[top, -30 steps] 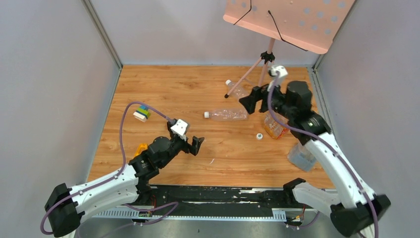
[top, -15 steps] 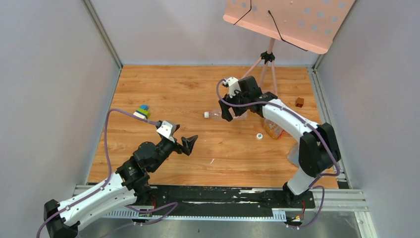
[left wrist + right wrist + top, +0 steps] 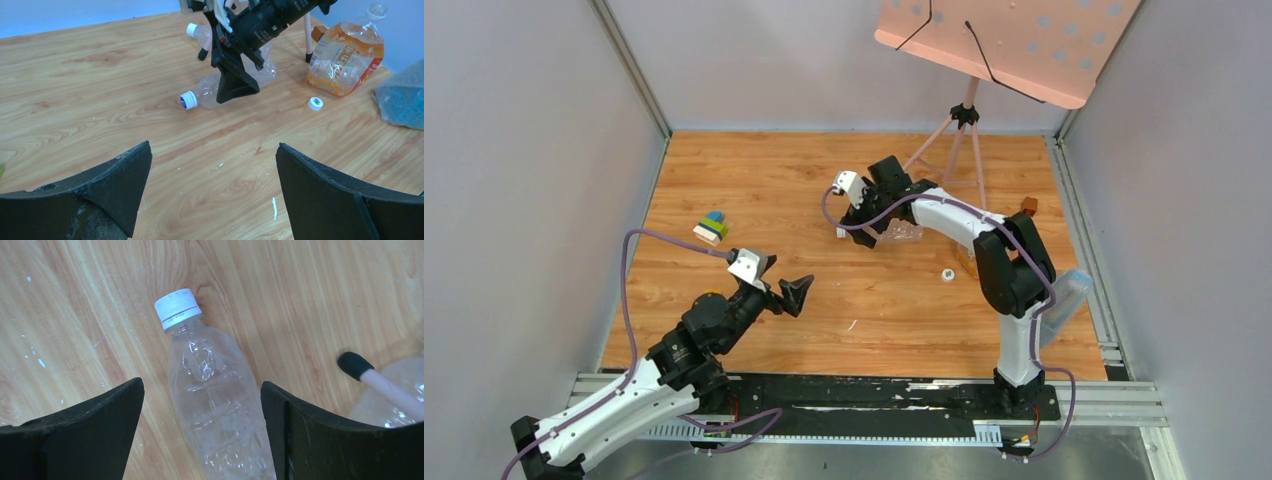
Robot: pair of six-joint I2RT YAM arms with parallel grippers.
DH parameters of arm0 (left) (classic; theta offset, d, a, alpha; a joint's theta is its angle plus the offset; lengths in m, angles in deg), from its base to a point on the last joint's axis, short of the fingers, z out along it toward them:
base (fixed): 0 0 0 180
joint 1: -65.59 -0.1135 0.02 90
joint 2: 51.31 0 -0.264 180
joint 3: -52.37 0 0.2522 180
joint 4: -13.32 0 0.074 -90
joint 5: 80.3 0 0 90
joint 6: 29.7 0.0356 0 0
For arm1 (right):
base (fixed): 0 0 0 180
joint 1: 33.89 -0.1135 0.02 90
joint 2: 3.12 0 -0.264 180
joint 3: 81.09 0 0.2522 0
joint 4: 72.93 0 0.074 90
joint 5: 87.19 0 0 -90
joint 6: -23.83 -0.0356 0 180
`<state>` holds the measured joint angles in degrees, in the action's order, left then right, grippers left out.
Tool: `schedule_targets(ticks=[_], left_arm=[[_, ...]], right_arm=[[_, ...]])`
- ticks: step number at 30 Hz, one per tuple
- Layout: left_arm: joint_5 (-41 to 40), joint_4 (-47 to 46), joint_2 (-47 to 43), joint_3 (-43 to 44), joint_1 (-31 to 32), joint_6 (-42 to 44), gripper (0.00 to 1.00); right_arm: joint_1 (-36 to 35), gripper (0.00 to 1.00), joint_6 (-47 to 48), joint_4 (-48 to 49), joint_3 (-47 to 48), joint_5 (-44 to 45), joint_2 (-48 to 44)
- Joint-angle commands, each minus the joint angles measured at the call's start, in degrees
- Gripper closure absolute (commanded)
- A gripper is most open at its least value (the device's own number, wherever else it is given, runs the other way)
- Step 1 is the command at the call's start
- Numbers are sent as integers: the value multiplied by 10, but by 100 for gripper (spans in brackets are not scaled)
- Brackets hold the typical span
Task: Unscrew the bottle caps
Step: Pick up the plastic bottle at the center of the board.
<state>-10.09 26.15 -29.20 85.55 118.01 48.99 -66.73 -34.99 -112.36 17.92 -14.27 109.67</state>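
A clear bottle (image 3: 215, 390) lies on the wooden floor with a white cap (image 3: 175, 305) screwed on. My right gripper (image 3: 200, 390) hangs over it, open, one finger on each side of the body and neither touching it. From above, that cap (image 3: 841, 233) pokes out left of the right gripper (image 3: 867, 226). A loose white cap (image 3: 947, 274) lies on the floor nearby. The left gripper (image 3: 796, 292) hovers open over bare floor, well short of the bottle (image 3: 210, 90). Behind it lies a second capped bottle (image 3: 191, 30).
An orange-labelled bottle (image 3: 345, 50) stands to the right, with no cap on its neck. A bluish crumpled bottle (image 3: 1064, 300) lies by the right wall. A pink stand's tripod (image 3: 964, 115), a brown cube (image 3: 1028, 206) and stacked coloured blocks (image 3: 712, 226) are also on the floor.
The right arm swung left from the back right corner and came down over the lying bottle, its jaws widening. The left arm shifted slightly left, staying open.
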Motion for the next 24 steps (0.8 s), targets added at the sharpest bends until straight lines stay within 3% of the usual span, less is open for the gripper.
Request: schedule_targets(ticks=[1,10,14,17,21,24], left_arm=[[-13,6,-17,0,0,-11,0],[-31,25,-35,-6,0,-11,0],[-40,21,-32,-6,0,-16,0],[-43,23,-30,-5,0,-20,0],[-47,24,-35,-5,0,-32,0],[-46,26,-49,-5,0,-42,0]], right_arm=[[0,13,60,13,31,-36,28],[-7,24,39,14,31,-46,57],[-18,39,10,16,34,-54,57],[-22,47,-49,16,41,-90,49],[-22,51,-145,23,39,-238,20],[-22,62,-253,47,41,-243,0]])
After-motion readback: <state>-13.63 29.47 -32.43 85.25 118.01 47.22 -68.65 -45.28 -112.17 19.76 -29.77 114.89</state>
